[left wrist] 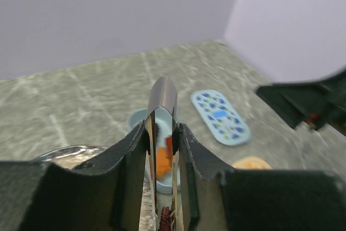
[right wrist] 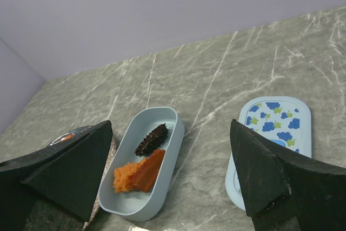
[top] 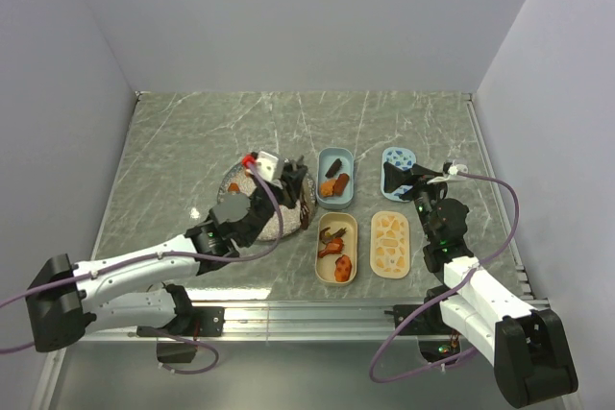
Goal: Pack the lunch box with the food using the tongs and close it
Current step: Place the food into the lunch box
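Note:
My left gripper is shut on the metal tongs, over the right rim of the speckled plate. Low between the tong arms shows a dark reddish chunk; whether it is pinched I cannot tell. Just beyond lies the blue tub, holding a dark spiky piece and orange food. The tan tub nearer the arms holds several orange and brown chunks. My right gripper hangs open and empty over the patterned blue lid.
The tan lid lies right of the tan tub, close to my right arm. Grey walls close in the marble table at the left, back and right. A metal rail runs along the near edge.

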`<move>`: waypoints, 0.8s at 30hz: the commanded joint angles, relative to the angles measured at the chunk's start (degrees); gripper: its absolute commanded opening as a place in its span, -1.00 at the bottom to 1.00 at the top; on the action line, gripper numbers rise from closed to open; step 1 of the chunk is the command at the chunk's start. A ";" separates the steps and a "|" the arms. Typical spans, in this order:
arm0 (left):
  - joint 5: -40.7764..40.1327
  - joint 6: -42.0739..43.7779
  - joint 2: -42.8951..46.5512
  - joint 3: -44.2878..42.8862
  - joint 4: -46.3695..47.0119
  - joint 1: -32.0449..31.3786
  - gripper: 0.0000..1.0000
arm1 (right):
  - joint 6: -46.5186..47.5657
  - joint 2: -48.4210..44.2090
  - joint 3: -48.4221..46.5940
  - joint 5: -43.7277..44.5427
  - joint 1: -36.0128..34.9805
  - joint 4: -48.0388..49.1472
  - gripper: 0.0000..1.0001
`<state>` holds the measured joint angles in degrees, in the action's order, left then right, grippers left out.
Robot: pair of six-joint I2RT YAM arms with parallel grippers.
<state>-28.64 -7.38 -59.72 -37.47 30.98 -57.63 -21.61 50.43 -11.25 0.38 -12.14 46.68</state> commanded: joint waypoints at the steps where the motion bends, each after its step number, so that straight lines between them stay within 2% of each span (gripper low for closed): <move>1: 4.82 1.23 -2.23 -4.45 4.35 -3.36 -0.66 | 0.34 0.02 -2.55 -0.21 -0.43 2.02 0.92; 10: 8.69 1.40 -10.14 -8.84 6.46 -7.23 -0.65 | 0.25 0.01 -2.73 -0.21 -0.43 2.02 0.92; 24: 11.24 -0.27 -15.95 -12.62 9.18 -9.79 -0.66 | 0.42 -0.16 -2.55 -0.21 -0.34 2.02 0.92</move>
<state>-19.05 -6.79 -75.13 -47.27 35.79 -66.89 -21.61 50.43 -11.25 0.38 -12.14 46.68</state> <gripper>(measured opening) 0.317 0.960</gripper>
